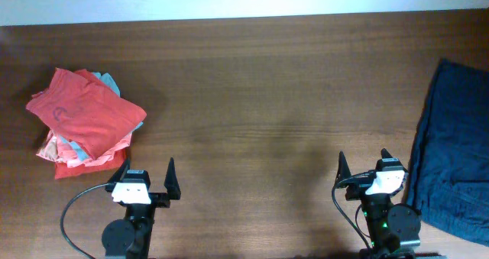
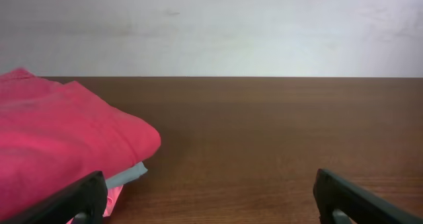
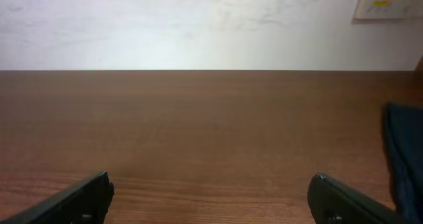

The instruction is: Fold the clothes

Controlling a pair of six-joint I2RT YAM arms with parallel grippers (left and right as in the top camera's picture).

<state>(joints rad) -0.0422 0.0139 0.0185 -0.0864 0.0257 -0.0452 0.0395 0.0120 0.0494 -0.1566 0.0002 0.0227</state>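
Overhead view, 12 o'clock = far edge by the wall.

Tabletop (image 1: 260,83): dark brown wood grain, runs the full width. White wall (image 3: 198,26) behind it at 12 o'clock.

Navy garment (image 1: 454,152): lies spread and rumpled at 3 to 4 o'clock, running off the right edge of the view. Not folded. The right wrist view catches only its dark edge (image 3: 403,158) at 3 o'clock. No print or label visible on it.

Red shirts (image 1: 84,121): loose stack at 9 o'clock, near the left edge. The top shirt is roughly folded and sits askew over the lower ones. It bears a faint curved mark, too faint to read. A pale blue shirt (image 1: 111,82) is sandwiched in the stack, with its edges showing at 1 o'clock and at 7 o'clock of the pile. In the left wrist view the stack (image 2: 59,145) fills 9 o'clock, with a blue layer (image 2: 129,176) peeking out beneath the red.

Left end effector (image 1: 147,167): at 7 o'clock, jaws spread wide, nothing between them, no contact with cloth. The stack sits just beyond its left finger (image 2: 86,197).

Right end effector (image 1: 364,158): at 5 o'clock, jaws spread wide, holding nothing. The navy garment lies just beside it at its 3 o'clock, not touching.

Wall panel (image 3: 390,0): white box at 1 o'clock in the right wrist view, with a yellow strip; lettering too small to read.
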